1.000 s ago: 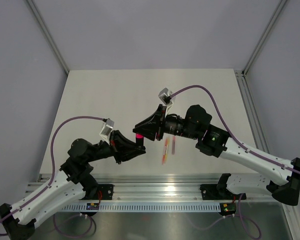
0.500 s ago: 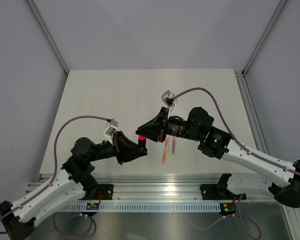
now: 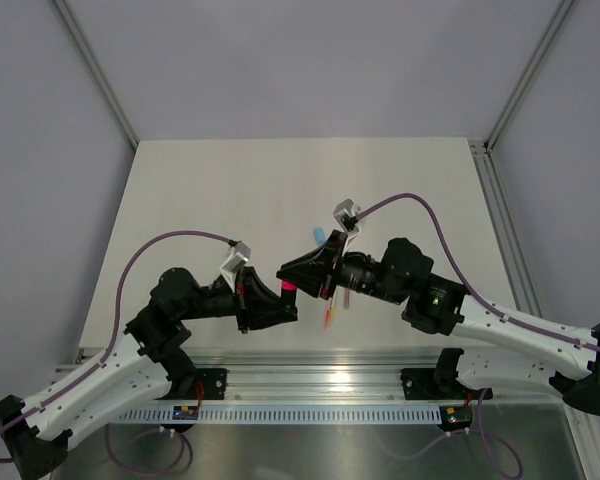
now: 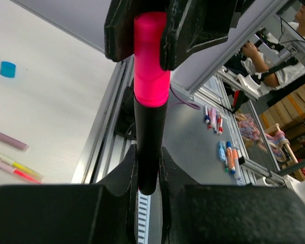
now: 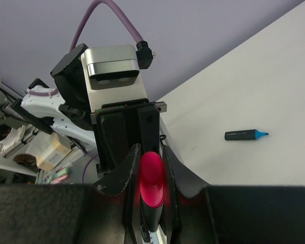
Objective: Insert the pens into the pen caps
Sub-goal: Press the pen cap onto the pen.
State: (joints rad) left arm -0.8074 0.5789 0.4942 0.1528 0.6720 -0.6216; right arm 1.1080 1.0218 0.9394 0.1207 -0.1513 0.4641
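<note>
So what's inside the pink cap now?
The black pen barrel runs into the open end of the pink cap. Its tip is hidden inside the cap, so how far it is seated cannot be seen.

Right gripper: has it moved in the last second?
Yes. The right gripper, shut on the pink cap, came nearer the front rail, slightly rightward.

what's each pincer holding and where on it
Left pincer clamps the black pen by its barrel's rear end; right pincer clamps the pink cap by its sides.
</note>
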